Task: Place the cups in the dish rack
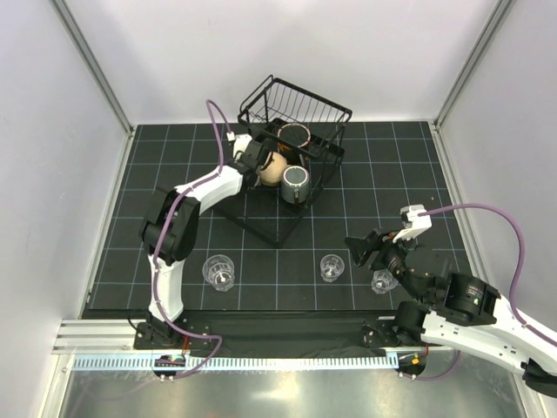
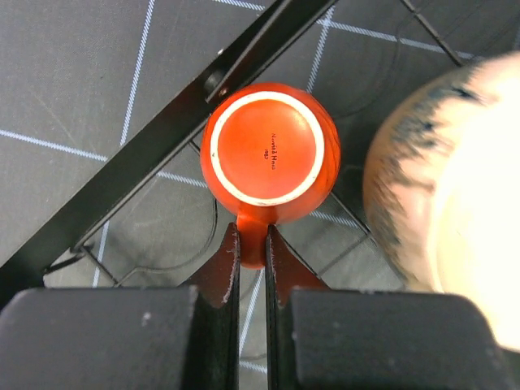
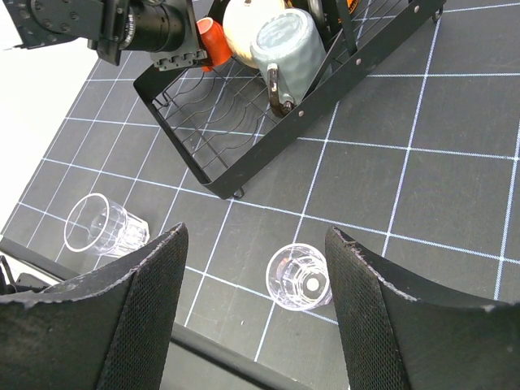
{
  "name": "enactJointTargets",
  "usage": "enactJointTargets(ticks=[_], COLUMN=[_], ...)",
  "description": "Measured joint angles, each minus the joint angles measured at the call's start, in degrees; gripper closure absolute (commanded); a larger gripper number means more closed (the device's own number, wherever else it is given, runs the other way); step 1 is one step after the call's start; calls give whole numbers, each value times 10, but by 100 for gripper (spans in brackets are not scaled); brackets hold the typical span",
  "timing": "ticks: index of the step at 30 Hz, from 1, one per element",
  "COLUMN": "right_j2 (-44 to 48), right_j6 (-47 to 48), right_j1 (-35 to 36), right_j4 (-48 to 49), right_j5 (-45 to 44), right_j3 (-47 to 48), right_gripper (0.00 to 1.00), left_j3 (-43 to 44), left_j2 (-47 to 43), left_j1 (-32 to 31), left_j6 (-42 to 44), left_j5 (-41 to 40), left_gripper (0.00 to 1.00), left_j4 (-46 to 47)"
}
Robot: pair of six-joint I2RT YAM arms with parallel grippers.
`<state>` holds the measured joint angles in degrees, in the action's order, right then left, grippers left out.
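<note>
The black wire dish rack [image 1: 313, 94] stands at the back centre. On its lower frame lie a beige mug [image 1: 271, 168] and a grey mug [image 1: 296, 181]; a brown-rimmed cup [image 1: 293, 136] sits in the basket. My left gripper [image 2: 253, 244] is shut on the handle of an upturned red-orange cup [image 2: 268, 146] over the rack's lower frame [image 2: 146, 179], beside the beige mug [image 2: 455, 203]. My right gripper [image 3: 256, 276] is open above a clear glass [image 3: 299, 276] that stands on the mat between its fingers. Two more clear glasses stand at the left [image 1: 218, 270] and right [image 1: 384, 280].
The black gridded mat [image 1: 174, 174] covers the table inside white walls. A metal rail [image 1: 261, 357] runs along the near edge. The rack's front wall [image 3: 325, 114] lies beyond the right gripper. The left glass also shows in the right wrist view [image 3: 101, 226].
</note>
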<state>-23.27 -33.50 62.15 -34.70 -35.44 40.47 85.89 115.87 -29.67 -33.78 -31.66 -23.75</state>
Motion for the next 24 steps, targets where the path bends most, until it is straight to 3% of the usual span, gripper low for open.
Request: enactJointTargets(ticks=[5,8,9,10,13,18,24], right_j2=[0,0,0,0,0,0,0], right_j6=[0,0,0,0,0,0,-1], right_j1=[0,0,0,0,0,0,0], right_j4=[4,4,4,4,4,5,4], right_j5=[0,0,0,0,0,0,0], right_j3=[-2,-3,-3,-3,-3,-9,-12], right_gripper=[30,30,30,31,30,30,30], left_j3=[5,5,6,6,6,4,-45], left_j2=[14,14,14,14,14,6,-69], left_j1=[5,6,6,7,9,11,12], left_j6=[0,-1,-2,-3,-6,-11,-33], left_j5=[2,5,8,11,18,27,65], left_gripper=[96,85,80,67,50,41,46], left_j4=[-3,-3,-3,-3,-8,-13,-8])
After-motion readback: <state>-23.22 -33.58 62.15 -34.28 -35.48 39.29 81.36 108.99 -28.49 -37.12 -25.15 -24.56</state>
